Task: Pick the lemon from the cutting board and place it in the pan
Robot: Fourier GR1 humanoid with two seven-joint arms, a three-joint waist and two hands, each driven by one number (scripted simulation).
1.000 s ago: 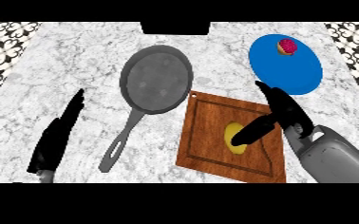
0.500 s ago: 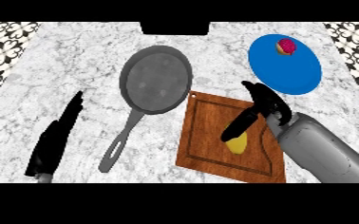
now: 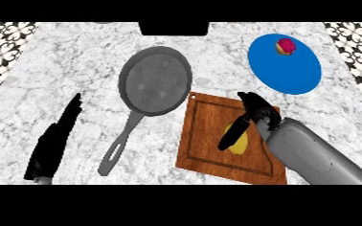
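Note:
A yellow lemon (image 3: 242, 142) lies on the wooden cutting board (image 3: 203, 141) at the lower right. My right hand (image 3: 256, 111) hangs right over it, and its dark fingers (image 3: 233, 135) reach down along the lemon's left side, covering part of it. The fingers look nearly straight and are not closed round the fruit. The grey pan (image 3: 155, 79) sits empty to the left of the board, its handle (image 3: 120, 146) pointing toward me. At the lower left, apart from everything, my left hand (image 3: 53, 143) rests open with straight fingers.
A blue plate (image 3: 284, 72) at the back right carries a small pink and brown treat (image 3: 286, 46). A dark opening (image 3: 173, 28) sits at the counter's far edge. Marble counter shows between the pan and my left hand.
My right hand has drawn in from a spread pose and come down over the lemon, with the forearm sliding left across the board. The lemon, the pan and my left hand have stayed put.

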